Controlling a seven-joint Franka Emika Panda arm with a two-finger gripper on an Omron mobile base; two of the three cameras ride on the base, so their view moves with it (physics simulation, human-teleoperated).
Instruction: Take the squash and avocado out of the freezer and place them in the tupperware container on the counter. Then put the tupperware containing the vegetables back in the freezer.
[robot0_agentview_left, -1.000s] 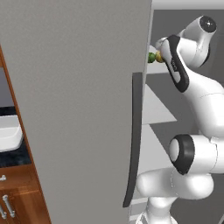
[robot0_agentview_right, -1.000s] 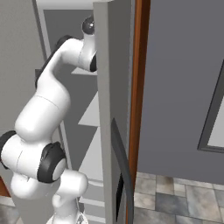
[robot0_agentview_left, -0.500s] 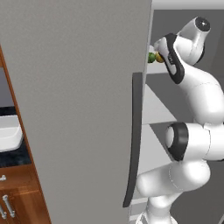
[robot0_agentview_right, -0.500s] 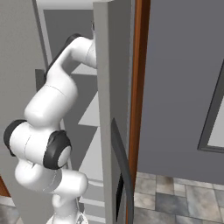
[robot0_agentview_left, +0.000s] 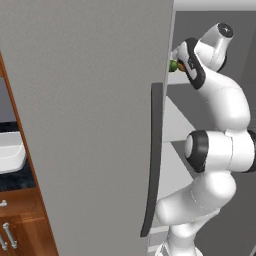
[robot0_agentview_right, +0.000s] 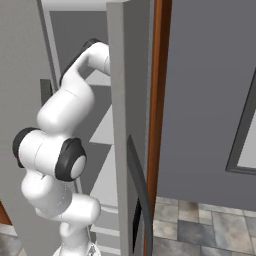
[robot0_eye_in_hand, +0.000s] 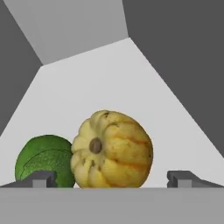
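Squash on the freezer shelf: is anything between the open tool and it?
Nothing visible. In the hand view the squash sits between the tool's spread fingertips. The avocado lies against the squash's side, just beyond one fingertip, and could get nudged.

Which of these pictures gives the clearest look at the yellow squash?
The hand view: the squash sits whole on the pale shelf, beside the avocado, between the open jaws. In the left base view it shows small just past the door edge, partly hidden by the arm.

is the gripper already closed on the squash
No, in the hand view the gripper stands wide open, its fingertips on either side of the squash, not clamped on it.
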